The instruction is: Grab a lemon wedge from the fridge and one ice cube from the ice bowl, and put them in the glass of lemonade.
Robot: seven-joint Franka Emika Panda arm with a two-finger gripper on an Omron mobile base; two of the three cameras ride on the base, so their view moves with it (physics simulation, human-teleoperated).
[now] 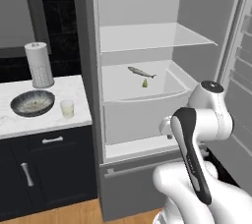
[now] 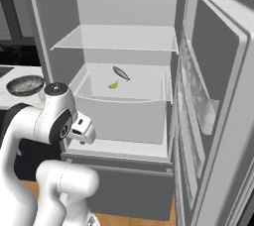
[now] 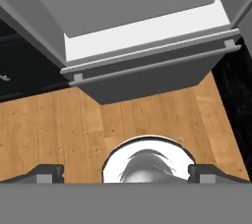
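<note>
In fridge (image 1: 91, 46) drawer: lemon wedge (image 1: 145, 83) upright, tip up; tool (image 3: 126, 173) released.

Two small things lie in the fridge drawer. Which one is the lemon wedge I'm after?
The lemon wedge is the tiny yellowish-green piece nearer the drawer's front. The slender grey fish just behind it is longer and is not the target.

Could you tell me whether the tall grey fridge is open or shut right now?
Open. The tall matte grey fridge has its door swung aside, baring white shelves and a drawer holding the tiny yellowish-green lemon wedge.
</note>
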